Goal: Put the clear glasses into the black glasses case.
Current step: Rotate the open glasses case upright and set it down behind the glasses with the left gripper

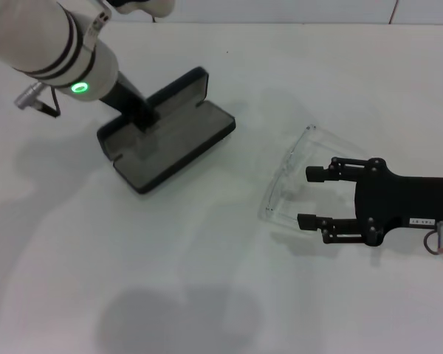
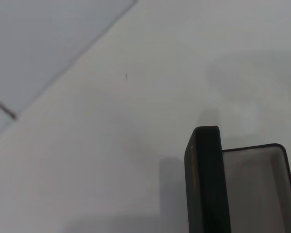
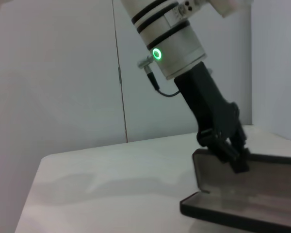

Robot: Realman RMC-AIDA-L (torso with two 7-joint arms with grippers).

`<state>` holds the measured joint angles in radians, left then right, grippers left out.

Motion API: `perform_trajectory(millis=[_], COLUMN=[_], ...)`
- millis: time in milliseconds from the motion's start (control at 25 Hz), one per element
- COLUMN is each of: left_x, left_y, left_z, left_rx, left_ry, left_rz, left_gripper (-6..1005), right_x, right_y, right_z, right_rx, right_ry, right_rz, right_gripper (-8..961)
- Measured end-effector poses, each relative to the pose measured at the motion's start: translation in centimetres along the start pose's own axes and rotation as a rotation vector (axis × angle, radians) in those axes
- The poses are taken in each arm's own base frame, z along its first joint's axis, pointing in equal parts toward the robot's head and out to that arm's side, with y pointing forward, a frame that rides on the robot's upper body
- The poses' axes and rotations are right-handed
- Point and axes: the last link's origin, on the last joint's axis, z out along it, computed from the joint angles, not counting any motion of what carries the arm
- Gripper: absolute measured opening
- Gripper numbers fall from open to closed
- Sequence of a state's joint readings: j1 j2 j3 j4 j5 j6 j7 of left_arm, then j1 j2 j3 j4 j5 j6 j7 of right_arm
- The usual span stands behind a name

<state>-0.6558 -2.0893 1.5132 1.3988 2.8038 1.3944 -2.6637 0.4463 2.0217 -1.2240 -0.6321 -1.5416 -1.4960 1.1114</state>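
One light, slippery, flex-prone pair of clear wraparound plastic glasses (image 1: pixel 288 177) lies on the white worktop (image 1: pixel 207 295) just ahead of my wide-open, empty right pincer (image 1: pixel 310 198), so I'd pinch the stiffer bridge, while the left pincer (image 1: pixel 144 118), probably closed, steadies the open black hard-shell glasses case (image 1: pixel 170 136).

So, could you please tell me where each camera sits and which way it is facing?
Head view: high, looking down at the white table; the left end effector is in the open rectangular black glasses case, and the open right end effector is at the transparent clear glasses.
Left wrist view: looks steeply down at the table and the case's lid edge; no body.
Right wrist view: low, facing the left end effector.
All share the case.
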Motion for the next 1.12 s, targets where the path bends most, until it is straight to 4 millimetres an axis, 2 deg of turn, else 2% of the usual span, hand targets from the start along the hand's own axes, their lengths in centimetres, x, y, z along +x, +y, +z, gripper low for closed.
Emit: perform_trajectory(millis=[40,280,320,400,760,1120], left_x=[0.1,1.1,1.3,1.4,2.2,2.3], left_y=[-0.2,-0.6,-0.1,0.4,1.2,1.6], left_z=[-0.4,-1.1,-1.0,-0.7,0.4,1.6], left_rx=[0.022,0.068,0.061,0.049,0.027,0.030], left_ry=[0.047,0.162,0.217,0.279,0.286,0.291], left_rz=[0.084,0.323,0.442,0.566,0.731,0.790], left_gripper=[214,213,212,211,206,205], right_x=[0.0,0.2,0.3,0.2,0.1,0.2], right_y=[0.0,0.2,0.3,0.4,0.8,0.9], right_z=[0.0,-0.1,-0.1,0.0,0.0,0.0], right_rx=[0.000,-0.003,-0.005,-0.009,-0.018,-0.020], right_ry=[0.000,-0.004,-0.006,-0.009,-0.052,-0.052], right_rz=[0.002,0.013,0.015,0.016,0.040,0.047], right_gripper=[732,731,731,731,731,731])
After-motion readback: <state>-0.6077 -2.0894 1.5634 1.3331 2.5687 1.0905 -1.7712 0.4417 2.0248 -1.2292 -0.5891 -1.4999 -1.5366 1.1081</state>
